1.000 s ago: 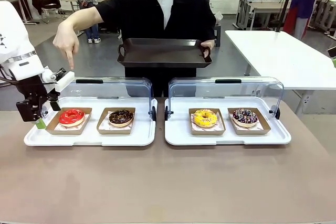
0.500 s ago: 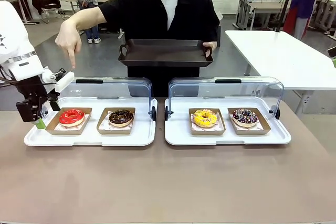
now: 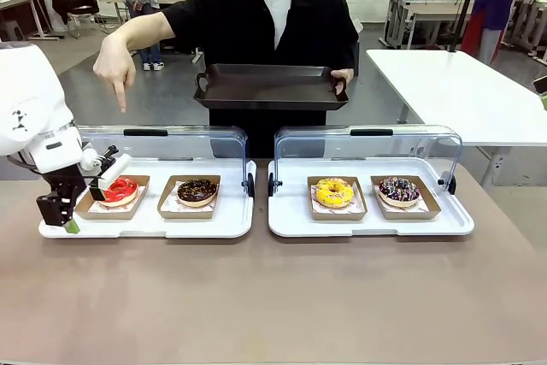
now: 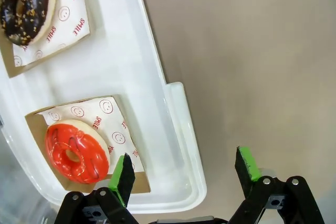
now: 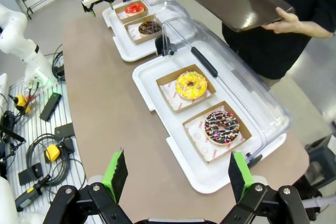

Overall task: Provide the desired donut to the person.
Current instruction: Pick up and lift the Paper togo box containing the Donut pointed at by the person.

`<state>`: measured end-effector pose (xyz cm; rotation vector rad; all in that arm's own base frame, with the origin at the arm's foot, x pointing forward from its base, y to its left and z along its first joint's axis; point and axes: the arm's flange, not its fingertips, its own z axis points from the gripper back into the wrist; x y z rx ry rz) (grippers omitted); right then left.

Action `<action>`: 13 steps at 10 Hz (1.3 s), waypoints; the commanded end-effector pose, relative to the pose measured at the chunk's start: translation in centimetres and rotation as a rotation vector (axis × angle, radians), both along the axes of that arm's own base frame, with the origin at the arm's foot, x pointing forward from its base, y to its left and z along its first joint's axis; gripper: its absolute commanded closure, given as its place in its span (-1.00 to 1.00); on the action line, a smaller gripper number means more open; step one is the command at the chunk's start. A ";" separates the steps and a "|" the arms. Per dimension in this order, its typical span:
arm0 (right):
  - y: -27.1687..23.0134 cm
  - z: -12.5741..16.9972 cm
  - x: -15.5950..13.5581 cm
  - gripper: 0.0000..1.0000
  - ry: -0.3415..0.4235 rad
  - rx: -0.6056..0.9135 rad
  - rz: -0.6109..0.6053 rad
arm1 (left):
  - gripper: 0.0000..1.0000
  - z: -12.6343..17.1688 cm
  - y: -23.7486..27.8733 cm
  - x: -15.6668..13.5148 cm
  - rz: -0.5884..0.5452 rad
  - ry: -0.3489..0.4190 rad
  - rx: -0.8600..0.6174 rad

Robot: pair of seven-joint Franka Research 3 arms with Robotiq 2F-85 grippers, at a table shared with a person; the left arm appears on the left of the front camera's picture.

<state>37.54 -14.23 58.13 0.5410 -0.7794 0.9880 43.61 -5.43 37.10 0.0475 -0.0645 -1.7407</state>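
Since a second ago, the left gripper (image 3: 85, 203) has dropped and swung in toward the red donut (image 3: 125, 188). The person's pointing hand (image 3: 115, 64) is sitting slightly farther right.

Front view: the person (image 3: 265, 19) is standing at 12 o'clock across the table. The pointing hand is clenched except for the index finger, which is aiming down to 6 o'clock above the 9 o'clock end of the left white tray (image 3: 145, 226). The other hand (image 3: 340, 76) is grasping the black tray (image 3: 269, 85) by its rim. The red donut is lying flat, hole up, in a cardboard boat at that 9 o'clock end; being round, it shows no long axis. The chocolate donut (image 3: 197, 191) is sitting at its 3 o'clock. The left gripper's jaws are standing wide apart with nothing between them.

Left wrist view: the left gripper is straddling the white tray's rim. One pad is overlapping the cardboard corner at the red donut's 5 o'clock, and the other is hanging over bare table (image 4: 252, 51). The liner paper (image 4: 113, 129) is showing "SMILE" and smiley faces.

Right wrist view: the right gripper (image 5: 177, 174) is hanging spread wide and holding nothing. The red donut is lying far off at 11 o'clock.
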 end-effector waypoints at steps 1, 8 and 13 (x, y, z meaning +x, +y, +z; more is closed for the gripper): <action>-0.1 -0.1 0.3 -1.00 -0.019 0.025 0.014 | -1.00 -1.5 0.7 1.2 0.042 -0.012 0.028; -0.1 -0.1 0.3 -1.00 -0.019 0.025 0.014 | -1.00 -1.8 2.2 5.6 0.097 -0.032 -0.001; -0.1 -0.1 0.3 -1.00 -0.019 0.025 0.014 | -1.00 -1.1 2.5 5.3 0.110 -0.006 -0.030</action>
